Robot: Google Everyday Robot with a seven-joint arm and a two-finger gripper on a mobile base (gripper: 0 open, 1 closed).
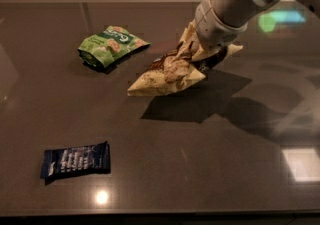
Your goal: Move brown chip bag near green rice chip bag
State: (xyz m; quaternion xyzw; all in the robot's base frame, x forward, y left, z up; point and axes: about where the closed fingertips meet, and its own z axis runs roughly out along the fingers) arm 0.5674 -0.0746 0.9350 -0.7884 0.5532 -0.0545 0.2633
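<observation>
The brown chip bag [165, 76], cream-edged with a dark centre, hangs tilted above the dark table, its crumpled upper end caught in my gripper [198, 55]. Its lower corner points left, and its shadow lies on the table below and to the right. The gripper is shut on the bag, with the white arm reaching in from the upper right. The green rice chip bag [110, 45] lies flat on the table at the upper left, a short gap behind the brown bag's tip.
A small dark blue wrapper [76, 160] lies at the front left of the dark glossy table [225, 169]. Bright light reflections show at the front and right of the tabletop.
</observation>
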